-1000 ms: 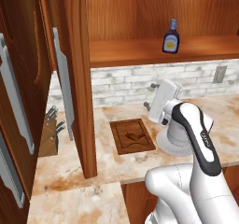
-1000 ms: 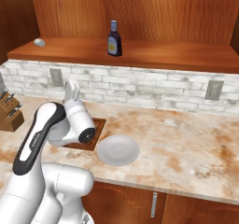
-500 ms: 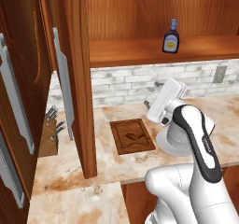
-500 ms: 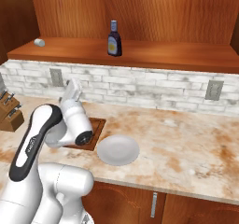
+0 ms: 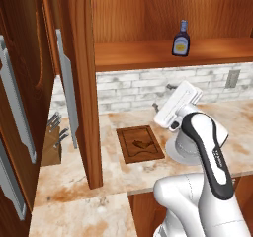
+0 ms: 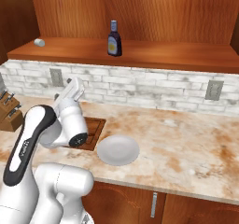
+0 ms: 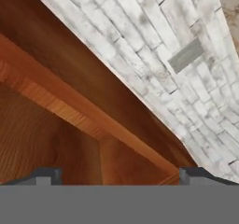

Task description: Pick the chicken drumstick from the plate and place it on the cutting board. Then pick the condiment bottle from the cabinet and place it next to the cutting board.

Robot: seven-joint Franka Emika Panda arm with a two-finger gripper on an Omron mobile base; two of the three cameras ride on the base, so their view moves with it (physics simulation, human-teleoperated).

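The small dark chicken drumstick [image 5: 141, 143] lies on the dark wooden cutting board [image 5: 140, 143], whose right end [image 6: 95, 127] shows from behind my arm. Just right of the board, the white plate [image 6: 117, 150] is bare. On the shelf of the reddish-brown cabinet [image 5: 163, 53] the condiment bottle [image 5: 181, 38] [image 6: 114, 38] stands upright with its blue cap on. My gripper [image 5: 163, 96] [image 6: 63, 88] [image 7: 120, 176] hangs above the board's far end, tilted up toward the brick wall. It is open and holds nothing, well below the bottle.
An open cabinet door [image 5: 84, 83] with a grey bar handle [image 5: 66, 88] hangs left of the board. A knife block [image 5: 54, 142] [image 6: 9, 113] stands at far left. A small grey object [image 6: 39, 42] lies on the shelf's left end. An outlet [image 7: 186, 55] is set in the backsplash.
My hand has risen from over the board and tipped upward toward the wall and the shelf's underside. The drumstick, plate and bottle have stayed in place.
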